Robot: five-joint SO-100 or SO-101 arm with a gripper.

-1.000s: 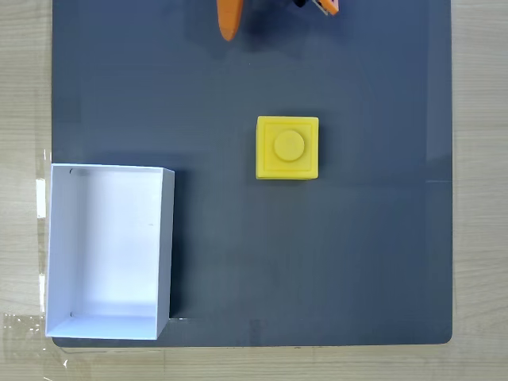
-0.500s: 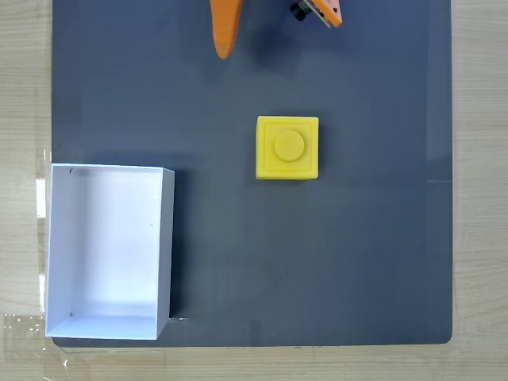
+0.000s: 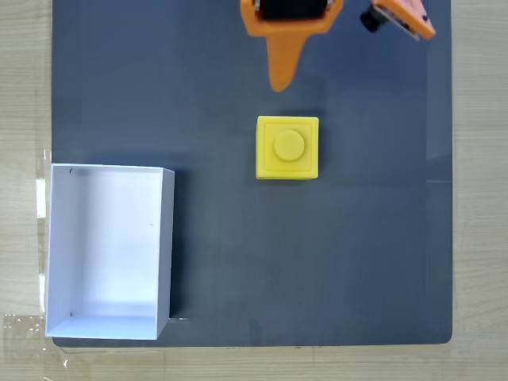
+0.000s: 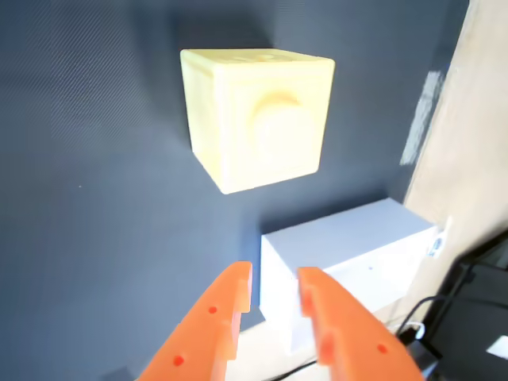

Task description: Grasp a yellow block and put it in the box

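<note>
The yellow block (image 3: 287,148) sits on the dark mat near its middle in the fixed view, stud facing up. In the wrist view the yellow block (image 4: 258,119) lies ahead of my orange fingers, apart from them. My gripper (image 3: 279,79) comes in from the top edge and its tip hangs just above the block's far side without touching. In the wrist view my gripper (image 4: 274,276) is open by a narrow gap, nothing between the fingers. The white box (image 3: 107,250) stands empty at the mat's lower left, and the box's corner (image 4: 349,262) shows beyond my fingertips.
The dark grey mat (image 3: 357,262) covers most of a light wooden table (image 3: 480,190). An orange camera mount (image 3: 397,17) sticks out at the top right. Black cables (image 4: 468,317) lie off the mat in the wrist view.
My gripper has swung right and come further down the fixed view, from the upper left of the block to just above it. Block and box have not moved.
</note>
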